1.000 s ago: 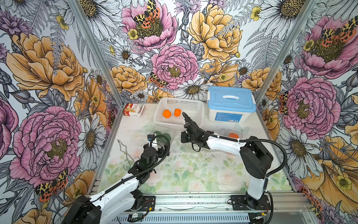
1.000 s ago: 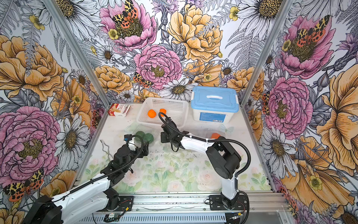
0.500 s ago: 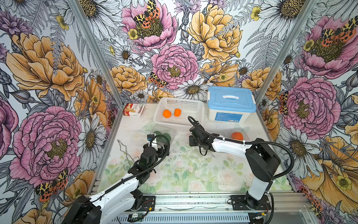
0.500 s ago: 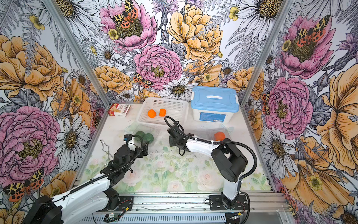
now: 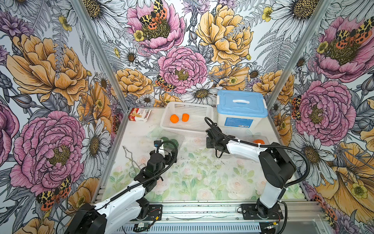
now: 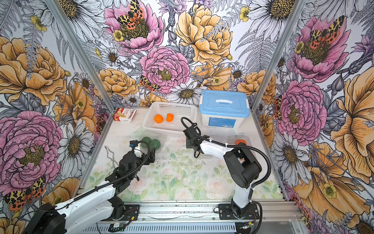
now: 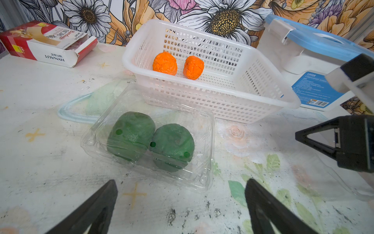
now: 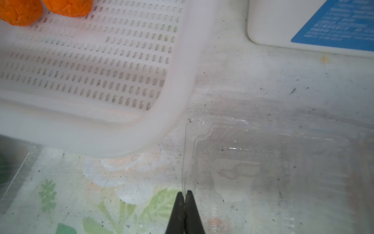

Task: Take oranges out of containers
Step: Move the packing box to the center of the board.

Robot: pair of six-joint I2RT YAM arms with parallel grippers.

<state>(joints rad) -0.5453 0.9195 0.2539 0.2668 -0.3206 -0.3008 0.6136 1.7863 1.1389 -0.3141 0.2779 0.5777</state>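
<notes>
Two bright oranges (image 5: 174, 118) (image 5: 185, 117) lie in the white basket (image 5: 202, 113). A closed clear container (image 7: 202, 129) holds two dark green oranges (image 7: 128, 135) (image 7: 172, 145). My left gripper (image 7: 181, 182) stands open just short of it, with nothing between its fingers. My right gripper (image 8: 184, 195) is shut on the thin edge of another clear container (image 8: 263, 162), beside the basket's corner. In both top views an orange (image 5: 258, 141) (image 6: 240, 142) sits in clear plastic behind the right arm.
A white tub with a blue lid (image 5: 240, 103) stands at the back right, close to the basket. A red and white bandage box (image 5: 139, 114) lies at the back left. A bent wire utensil (image 5: 129, 158) lies by the left wall.
My right gripper has moved to the right along the basket's front, still shut. The orange in clear plastic has slid right with it. The left arm has not moved.
</notes>
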